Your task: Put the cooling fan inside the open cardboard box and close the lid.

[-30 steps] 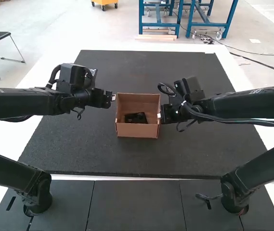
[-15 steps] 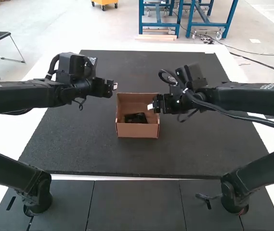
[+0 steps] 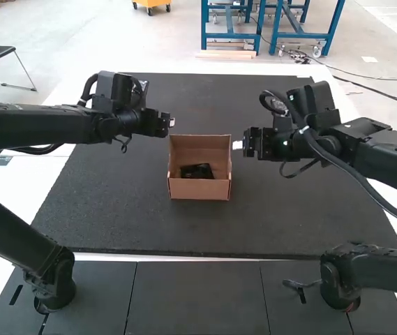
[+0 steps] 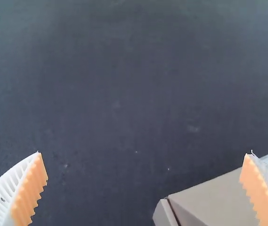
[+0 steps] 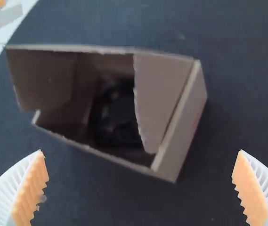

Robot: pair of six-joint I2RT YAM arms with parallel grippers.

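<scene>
Left jaws spread wide, empty, near the far left corner of the cardboard box (image 3: 199, 184), which the left wrist view cuts off. Right jaws equally wide, empty, off its right side. Box open on the black mat (image 3: 114, 202). Cooling fan (image 3: 197, 170) inside: black, shadowed, detail unreadable.

Brown cardboard box (image 3: 199, 178) upright mid-mat, lid open; black fan (image 3: 197, 170) inside.

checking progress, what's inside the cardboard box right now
A black cooling fan lies on the floor of the open cardboard box. The front wall and shadow hide its near edge.
</scene>
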